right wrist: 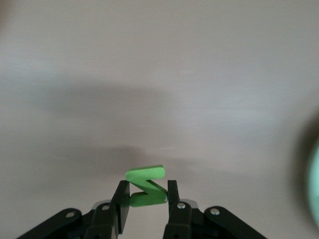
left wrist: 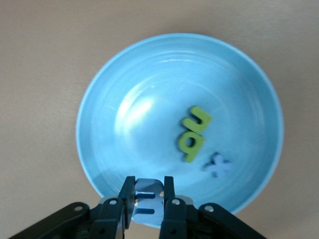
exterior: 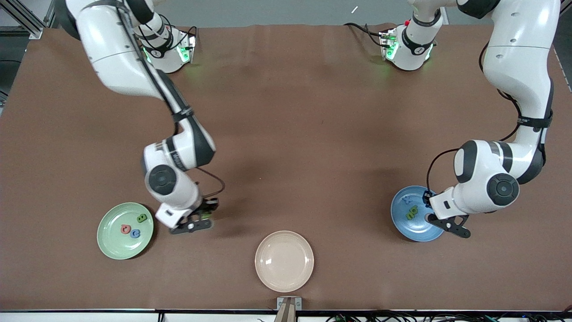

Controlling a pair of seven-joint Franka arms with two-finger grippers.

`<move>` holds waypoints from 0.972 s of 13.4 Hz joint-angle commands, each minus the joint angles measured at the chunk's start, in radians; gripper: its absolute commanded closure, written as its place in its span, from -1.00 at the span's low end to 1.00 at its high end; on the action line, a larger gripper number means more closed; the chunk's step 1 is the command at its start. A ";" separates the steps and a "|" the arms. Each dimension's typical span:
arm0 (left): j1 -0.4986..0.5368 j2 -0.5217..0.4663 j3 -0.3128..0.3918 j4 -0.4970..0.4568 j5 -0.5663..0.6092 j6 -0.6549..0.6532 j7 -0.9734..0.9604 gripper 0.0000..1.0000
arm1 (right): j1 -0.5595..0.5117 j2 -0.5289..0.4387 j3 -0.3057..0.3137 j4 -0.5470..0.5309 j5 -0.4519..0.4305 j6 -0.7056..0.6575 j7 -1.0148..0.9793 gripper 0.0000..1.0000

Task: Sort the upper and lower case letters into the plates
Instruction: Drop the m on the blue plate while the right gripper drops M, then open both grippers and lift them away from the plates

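Gripping a blue letter [left wrist: 148, 195] over the blue plate [left wrist: 124, 79], left hand [left wrist: 148, 201], right hand [right wrist: 148, 199] pinching a green letter [right wrist: 146, 184]

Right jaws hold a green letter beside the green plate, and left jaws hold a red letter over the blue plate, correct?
Not quite: the left wrist view shows the left gripper clamping a pale blue letter, not red, over the blue plate. The rest stands.
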 commanded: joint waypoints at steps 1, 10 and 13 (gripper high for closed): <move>-0.002 0.009 -0.010 -0.002 0.017 0.032 0.004 0.79 | -0.133 -0.017 0.023 -0.009 -0.002 -0.002 -0.253 0.99; -0.010 0.029 -0.010 -0.002 0.016 0.041 0.001 0.81 | -0.259 0.008 0.016 0.015 -0.007 0.030 -0.527 -0.80; -0.013 0.036 -0.010 -0.002 0.016 0.069 0.000 0.74 | -0.262 -0.003 0.016 0.015 0.003 0.044 -0.525 -1.00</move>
